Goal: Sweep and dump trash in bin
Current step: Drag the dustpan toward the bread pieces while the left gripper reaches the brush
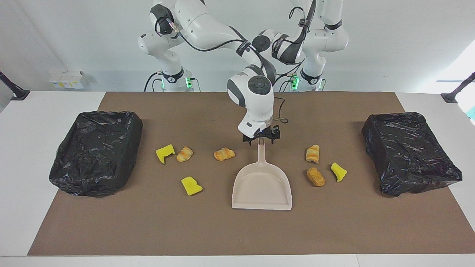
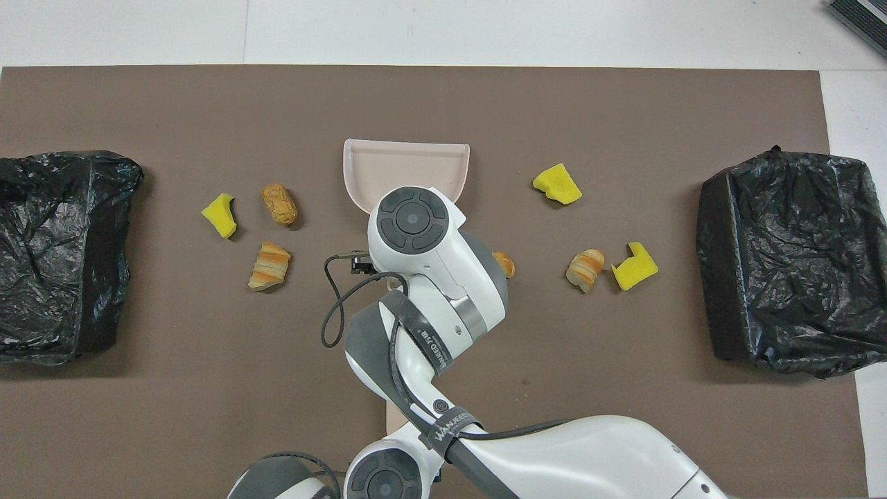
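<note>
**Beige dustpan under my right pincer, trash loose on the mat**

I see a brown mat (image 1: pixel 237 230) covering the desk (image 1: pixel 22 167), with two black-bagged bins (image 1: pixel 96 152) (image 1: pixel 412 152), one at each end edge. My left arm (image 1: pixel 319 37) waits folded at the robots' edge, its left pincer closed. The dustpan (image 1: pixel 261 185) lies mid-desk. My right pincer (image 1: pixel 261 140) sits low at the handle's tip, jaws wide on either side of it. The trash (image 1: pixel 224 154) lies scattered on the mat: four pieces toward the right arm's end, three (image 1: pixel 315 176) toward the left arm's.
</note>
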You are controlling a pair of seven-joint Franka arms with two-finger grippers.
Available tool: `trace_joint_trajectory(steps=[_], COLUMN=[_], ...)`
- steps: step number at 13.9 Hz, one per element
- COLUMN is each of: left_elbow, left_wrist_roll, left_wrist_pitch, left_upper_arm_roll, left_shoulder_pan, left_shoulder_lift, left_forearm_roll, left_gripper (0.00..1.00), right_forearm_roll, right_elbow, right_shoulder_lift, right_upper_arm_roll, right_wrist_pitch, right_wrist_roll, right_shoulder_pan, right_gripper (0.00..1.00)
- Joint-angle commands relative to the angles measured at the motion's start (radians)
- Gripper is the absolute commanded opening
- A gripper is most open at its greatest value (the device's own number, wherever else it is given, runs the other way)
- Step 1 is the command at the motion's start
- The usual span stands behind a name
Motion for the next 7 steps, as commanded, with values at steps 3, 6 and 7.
trace_joint_trajectory(steps=[3, 6, 7], left_elbow=[-0.010, -0.010, -0.010], left_wrist_roll=[0.011, 0.011, 0.011], left_wrist_pitch=[-0.032, -0.032, -0.037], left_upper_arm_roll=[0.009, 0.009, 0.010], left_shoulder_pan=[-0.017, -0.017, -0.017], left_shoulder_lift=[-0.024, -0.024, -0.025], left_forearm_roll=[-0.020, -0.020, -0.020], left_gripper=[0.00, 0.00, 0.00], right_forearm_roll=[-0.100, -0.088, -0.091], right_elbow=[-0.013, -0.027, -0.025], right_shoulder_lift=[0.007, 0.003, 0.003], right_upper_arm_roll=[0.002, 0.002, 0.002], right_wrist_pitch=[0.020, 0.006, 0.005], right_wrist_roll=[-0.052, -0.117, -0.101], right_shoulder_pan=[-0.003, -0.002, 0.001], right_gripper=[0.35, 0.29, 0.24])
